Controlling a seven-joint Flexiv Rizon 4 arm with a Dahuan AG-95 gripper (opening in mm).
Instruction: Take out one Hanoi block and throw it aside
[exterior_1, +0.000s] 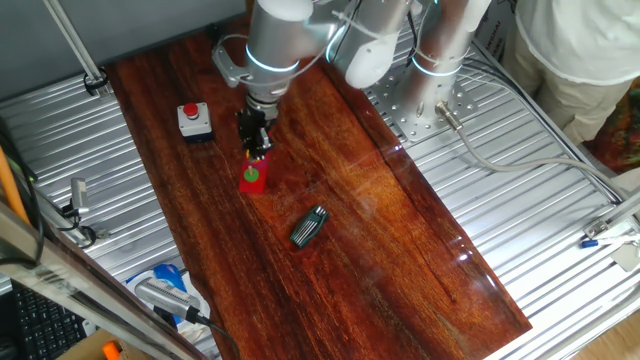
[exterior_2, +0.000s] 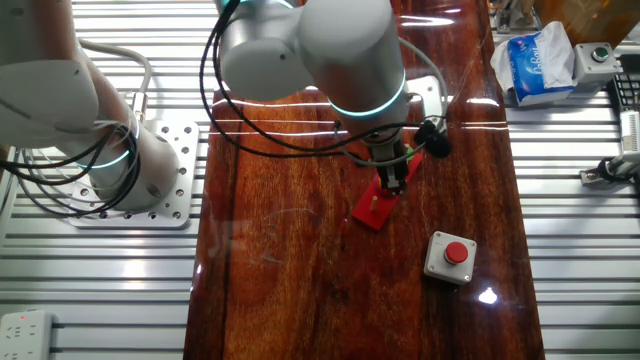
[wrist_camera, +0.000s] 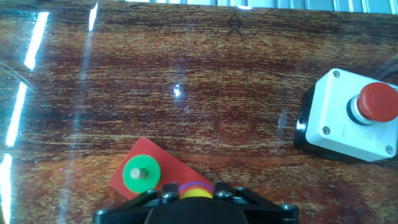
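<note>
We see the gripper (exterior_1: 257, 148) lowered over the red base (exterior_1: 252, 181), which lies on the dark wooden bench (exterior_1: 380, 240) near its middle. In the hand view the black gripper (wrist_camera: 196, 200) body fills the bottom edge, and right at its tip sits a stack of coloured discs: a yellow top, which we take to be the Hanoi block (wrist_camera: 198, 193), with thin orange and purple rims showing just above it. The block is on the base, on the peg next to the green disc (wrist_camera: 142, 175), which sits on its own wooden peg at the left end of the base. We cannot tell whether the jaws are spread or pressed onto the block; the fingertips are hidden under the gripper body in the hand view and too small in both fixed views.

From the other fixed view the gripper (exterior_2: 395, 175) stands over the middle of the red base (exterior_2: 373, 209), with the arm's grey wrist above it. A grey box with a red push button (exterior_2: 450, 256) rests on the bench off to one side of the base, apart from it. A dark ribbed tool (exterior_1: 309, 227) lies on the bench farther along, well apart from the base. A blue and white packet (exterior_2: 537, 62) sits beyond the bench's edge.
</note>
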